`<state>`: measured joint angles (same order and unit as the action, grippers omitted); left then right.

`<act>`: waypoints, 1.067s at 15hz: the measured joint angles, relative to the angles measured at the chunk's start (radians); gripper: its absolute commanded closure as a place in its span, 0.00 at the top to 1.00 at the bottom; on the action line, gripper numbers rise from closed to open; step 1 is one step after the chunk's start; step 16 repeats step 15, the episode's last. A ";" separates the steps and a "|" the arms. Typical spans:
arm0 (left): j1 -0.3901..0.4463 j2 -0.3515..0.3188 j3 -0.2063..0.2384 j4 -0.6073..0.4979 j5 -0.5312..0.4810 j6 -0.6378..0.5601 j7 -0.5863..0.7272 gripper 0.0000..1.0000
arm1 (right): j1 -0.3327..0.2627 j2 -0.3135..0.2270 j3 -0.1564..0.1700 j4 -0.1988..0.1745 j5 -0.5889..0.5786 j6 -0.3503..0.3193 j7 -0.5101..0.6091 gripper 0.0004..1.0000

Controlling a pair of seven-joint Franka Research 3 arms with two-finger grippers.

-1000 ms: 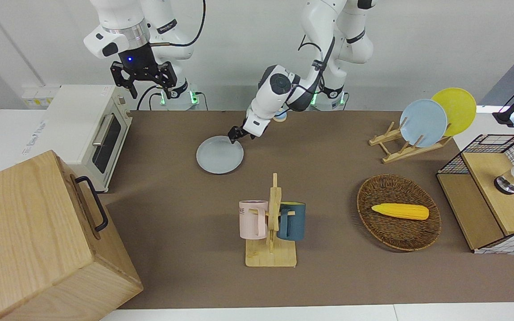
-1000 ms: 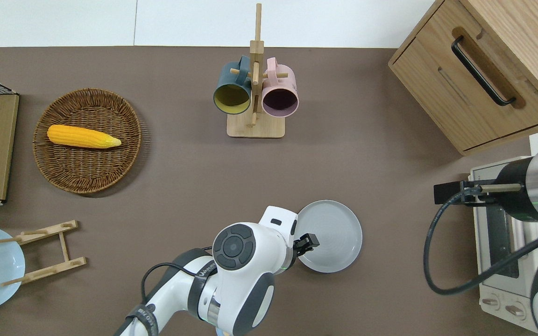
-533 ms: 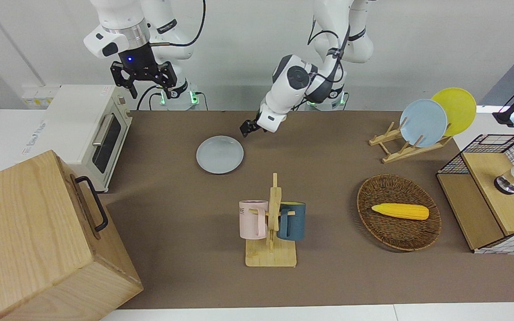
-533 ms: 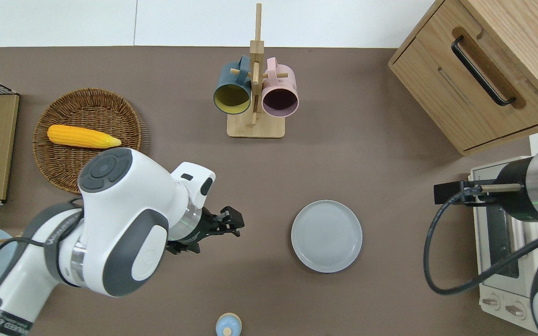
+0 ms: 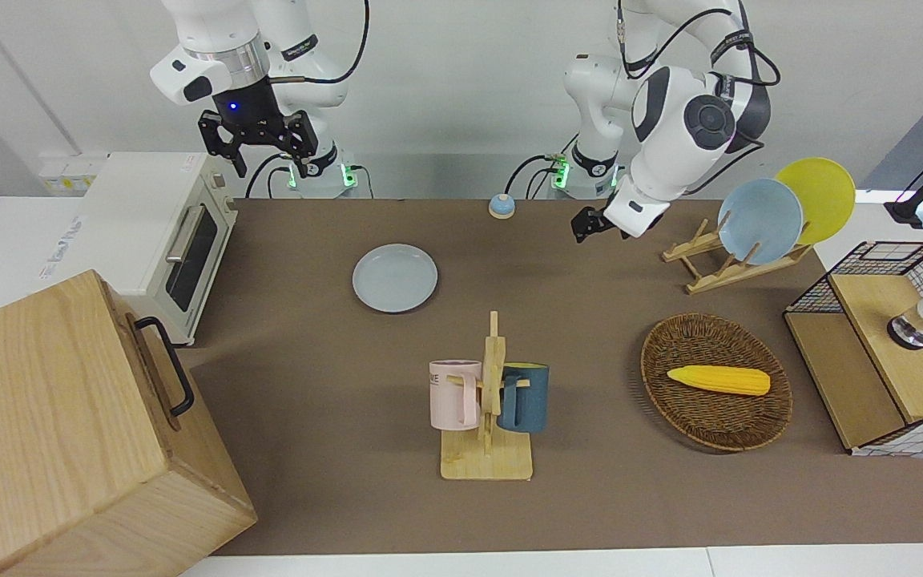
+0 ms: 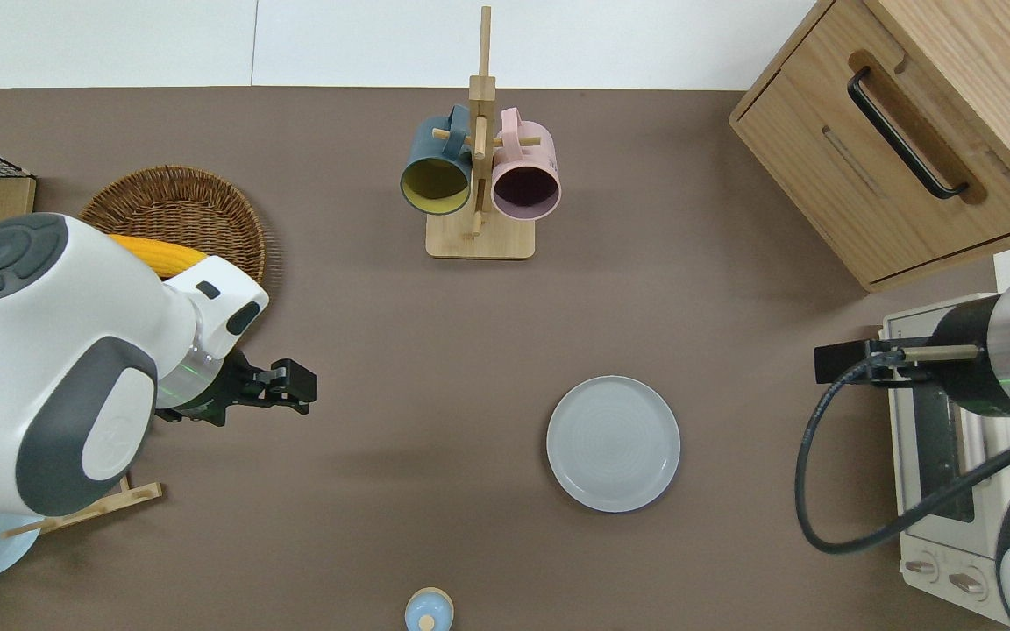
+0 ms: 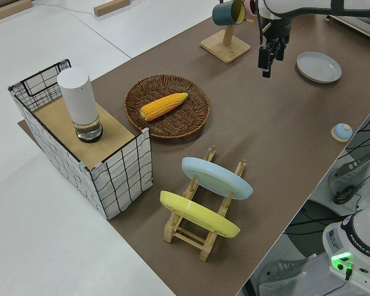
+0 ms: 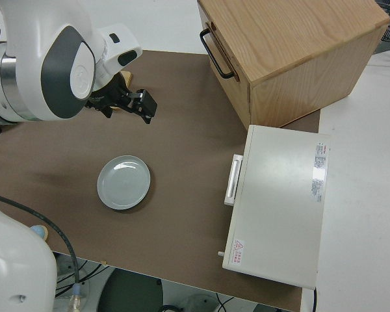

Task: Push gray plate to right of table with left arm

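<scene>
The gray plate [image 5: 395,278] lies flat on the brown table [image 5: 309,361], toward the right arm's end and near the robots; it also shows in the overhead view [image 6: 613,443], the left side view [image 7: 319,66] and the right side view [image 8: 123,182]. My left gripper [image 6: 295,386] is up in the air over bare matting between the plate and the wicker basket [image 6: 181,210], well apart from the plate and holding nothing. It also shows in the front view [image 5: 583,226]. My right gripper [image 5: 257,148] is parked, open and empty.
A mug rack [image 5: 487,417] with a pink and a blue mug stands farther from the robots. The basket holds a corn cob [image 5: 718,379]. A plate rack [image 5: 750,240] holds a sky-blue and a yellow plate. A wooden cabinet [image 5: 61,433], a toaster oven [image 5: 157,232] and a small blue knob [image 5: 501,206] are also here.
My left gripper has lifted off the gray plate's rim and swung away toward the left arm's end of the table. The plate has not moved. The right arm has not moved.
</scene>
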<state>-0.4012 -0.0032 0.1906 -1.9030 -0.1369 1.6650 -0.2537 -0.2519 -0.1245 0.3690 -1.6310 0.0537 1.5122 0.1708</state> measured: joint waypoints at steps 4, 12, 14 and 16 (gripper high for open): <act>0.005 -0.030 0.007 0.108 0.161 -0.041 0.126 0.99 | 0.000 0.000 0.000 0.000 0.000 0.000 0.000 1.00; 0.061 -0.038 0.082 0.239 0.177 -0.074 0.236 0.99 | 0.000 0.000 0.000 0.000 0.000 0.000 0.000 1.00; 0.071 -0.038 0.082 0.248 0.177 -0.076 0.239 0.99 | 0.000 0.000 0.000 0.000 0.000 0.000 0.000 1.00; 0.070 -0.038 0.081 0.249 0.177 -0.076 0.239 0.99 | 0.000 0.000 0.000 0.000 0.000 0.000 0.000 1.00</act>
